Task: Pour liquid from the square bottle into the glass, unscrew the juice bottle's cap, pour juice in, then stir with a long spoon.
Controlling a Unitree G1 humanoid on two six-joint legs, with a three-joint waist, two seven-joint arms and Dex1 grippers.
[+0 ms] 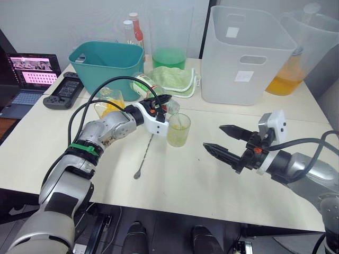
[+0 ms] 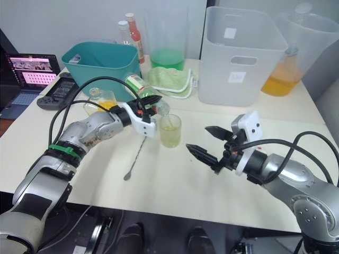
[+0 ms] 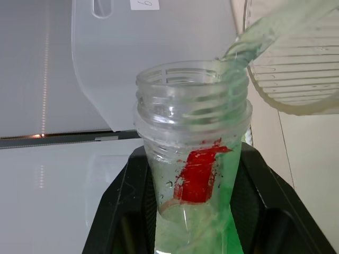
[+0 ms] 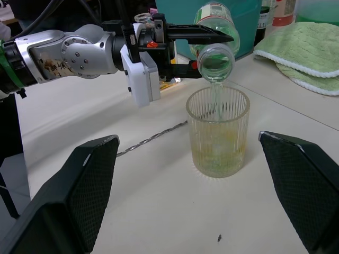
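Observation:
My left gripper [image 1: 162, 105] is shut on the juice bottle [image 1: 150, 88], near its neck. The bottle is tilted with its open mouth [image 4: 214, 61] over the glass [image 1: 178, 130]. A thin pale green stream falls into the glass [image 4: 217, 132], which is part full of yellowish liquid. The juice bottle's cap is out of view. The square bottle [image 1: 108, 101] stands behind my left forearm, in front of the teal bin. The long spoon [image 1: 144, 155] lies flat on the table, just left of the glass. My right gripper [image 1: 213, 136] is open and empty, to the right of the glass, pointing at it.
A teal bin [image 1: 87, 59] and white-capped bottles [image 1: 135, 27] stand at the back left. A green-liquid pitcher [image 1: 169, 39], green cloth [image 1: 175, 79], white bin [image 1: 246, 87] and orange-liquid pitcher [image 1: 296, 63] line the back. A laptop [image 1: 29, 79] and black controller [image 1: 66, 90] sit far left.

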